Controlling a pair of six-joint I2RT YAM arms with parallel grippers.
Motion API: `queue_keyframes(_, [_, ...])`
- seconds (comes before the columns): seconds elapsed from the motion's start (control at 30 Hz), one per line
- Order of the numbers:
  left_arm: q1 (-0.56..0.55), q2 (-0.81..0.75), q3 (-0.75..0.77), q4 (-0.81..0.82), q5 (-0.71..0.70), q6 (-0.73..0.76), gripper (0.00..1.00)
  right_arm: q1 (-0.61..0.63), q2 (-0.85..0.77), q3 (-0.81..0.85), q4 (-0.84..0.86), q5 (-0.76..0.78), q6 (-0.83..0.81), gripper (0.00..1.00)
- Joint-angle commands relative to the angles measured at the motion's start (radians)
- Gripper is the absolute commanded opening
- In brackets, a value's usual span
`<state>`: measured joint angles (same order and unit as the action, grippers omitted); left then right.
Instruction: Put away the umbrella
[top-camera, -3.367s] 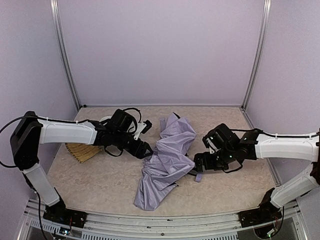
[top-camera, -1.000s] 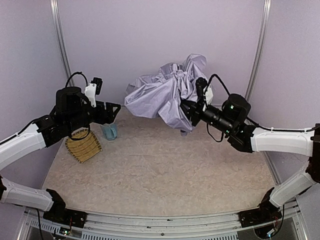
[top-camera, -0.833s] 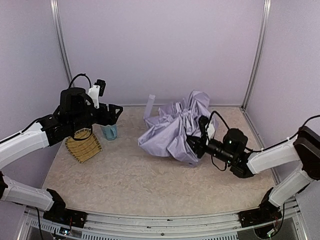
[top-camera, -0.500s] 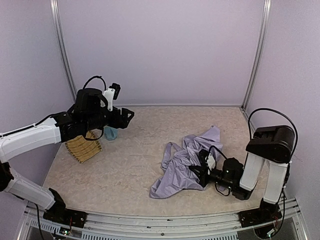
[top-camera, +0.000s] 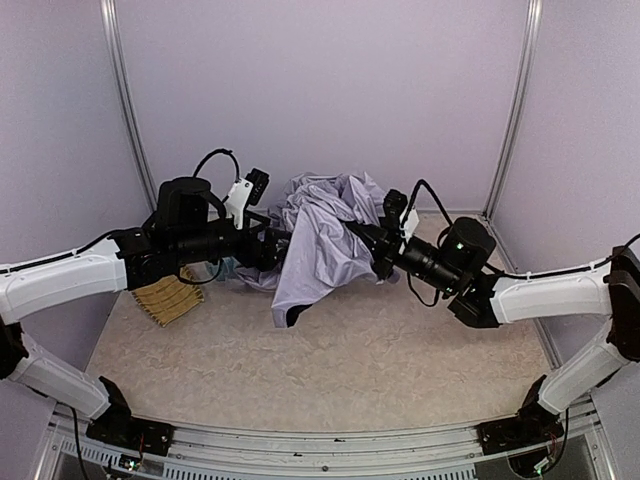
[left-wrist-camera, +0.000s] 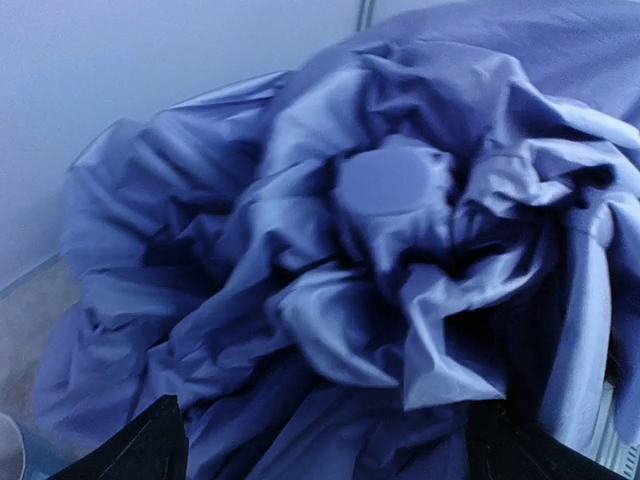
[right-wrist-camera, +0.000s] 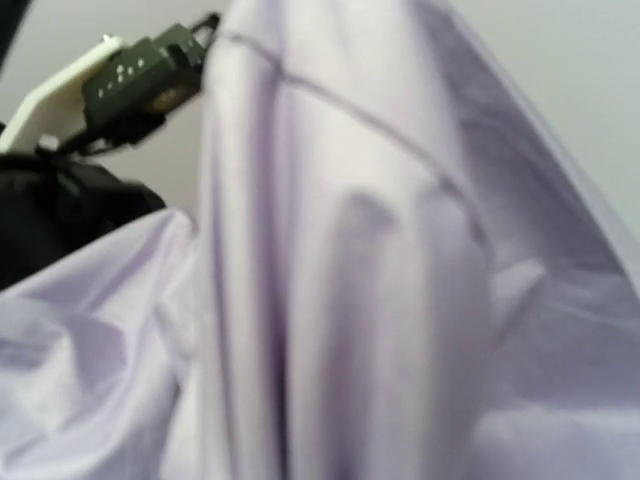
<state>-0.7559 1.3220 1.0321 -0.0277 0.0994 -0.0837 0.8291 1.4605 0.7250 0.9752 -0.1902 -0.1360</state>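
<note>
The umbrella (top-camera: 322, 238), a crumpled bundle of pale lavender fabric, hangs in the air at mid-table between both arms. My right gripper (top-camera: 370, 246) is shut on its right side and holds it up. Its fabric (right-wrist-camera: 350, 280) fills the right wrist view and hides those fingers. My left gripper (top-camera: 277, 250) is pushed against the left side of the bundle and stands open. In the left wrist view the two dark fingertips (left-wrist-camera: 155, 450) sit far apart at the bottom corners, with folds of the umbrella (left-wrist-camera: 390, 185) between and beyond them. The shaft and handle are hidden.
A yellow woven mat (top-camera: 168, 298) lies at the left of the table. A pale blue cup (top-camera: 227, 267) stands behind my left arm, mostly hidden by it. Lavender walls with metal posts (top-camera: 508, 110) close in the back and sides.
Half a second ago the umbrella lay low at the near right. My right arm has swung it up and back to the middle. My left gripper has moved right into the fabric and opened wider.
</note>
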Motion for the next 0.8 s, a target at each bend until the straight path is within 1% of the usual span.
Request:
queue_keyframes(0.0, [-0.030,-0.033,0.005,0.193,0.241,0.070,0.98,0.004,-0.044,0.131,-0.184,-0.133,-0.072,0.00])
queue_keyframes(0.1, [-0.025,-0.044,-0.013,0.310,0.308,0.075,0.99,0.010,-0.061,0.181,-0.198,-0.189,-0.055,0.00])
queue_keyframes(0.17, [-0.012,-0.023,-0.011,0.335,0.352,0.058,0.99,0.023,-0.072,0.196,-0.207,-0.208,-0.053,0.00])
queue_keyframes(0.23, [0.016,-0.002,0.000,0.340,0.397,0.011,0.99,0.044,-0.082,0.211,-0.225,-0.224,-0.056,0.00])
queue_keyframes(0.33, [0.025,-0.016,-0.027,0.386,0.456,-0.037,0.99,0.067,-0.093,0.210,-0.236,-0.237,-0.059,0.00])
queue_keyframes(0.43, [0.009,-0.078,-0.087,0.449,0.467,-0.021,0.99,0.074,-0.093,0.196,-0.209,-0.239,-0.059,0.00])
queue_keyframes(0.53, [0.024,-0.116,-0.126,0.480,0.459,-0.035,0.99,0.078,-0.085,0.200,-0.200,-0.256,-0.063,0.00])
queue_keyframes(0.67, [0.062,-0.107,-0.132,0.490,0.483,-0.073,0.99,0.089,-0.077,0.208,-0.198,-0.287,-0.083,0.00])
queue_keyframes(0.77, [0.060,-0.069,-0.104,0.523,0.515,-0.096,0.98,0.097,-0.062,0.221,-0.228,-0.307,-0.114,0.00])
